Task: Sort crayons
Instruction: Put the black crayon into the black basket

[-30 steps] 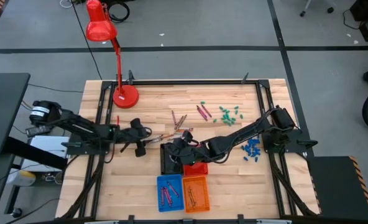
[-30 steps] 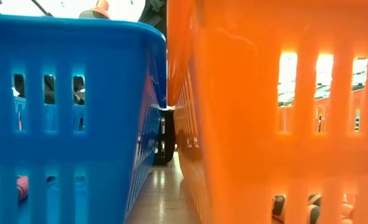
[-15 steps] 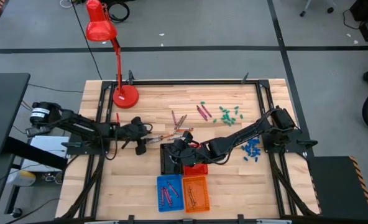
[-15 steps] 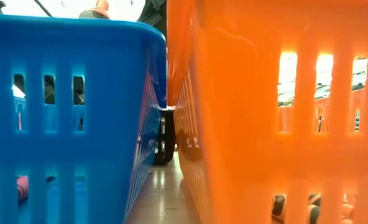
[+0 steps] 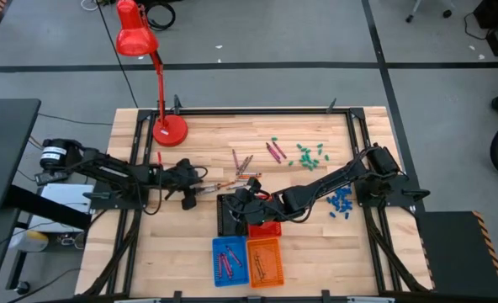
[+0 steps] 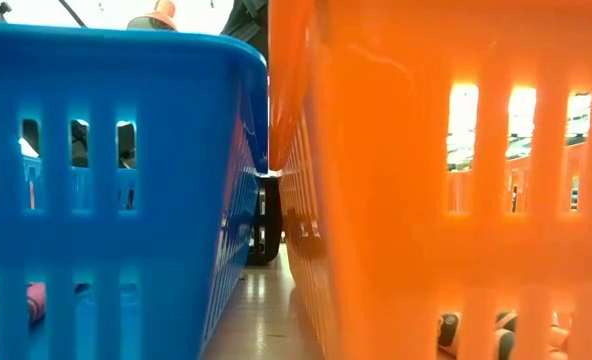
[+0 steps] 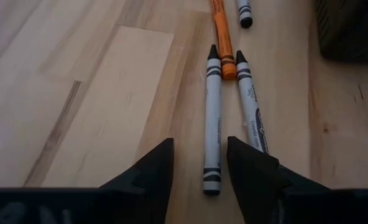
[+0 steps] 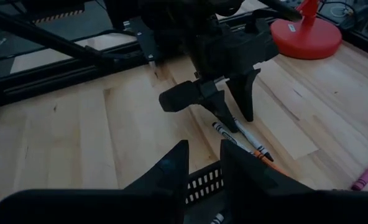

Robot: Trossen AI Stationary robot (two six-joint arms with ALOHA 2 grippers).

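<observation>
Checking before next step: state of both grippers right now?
Left gripper: open, fingers straddling the end of a white crayon on the table, not gripping it.
Right gripper: open, empty, over the black basket.

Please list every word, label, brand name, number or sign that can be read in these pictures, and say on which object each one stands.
None can be read with certainty.
Pale grey crayon between the left gripper fingers: a line of print along its wrapper, too small to read.
Second pale grey crayon beside it: print along its wrapper, too blurred to read.
Red lamp, blue basket, orange basket: no lettering visible.
</observation>
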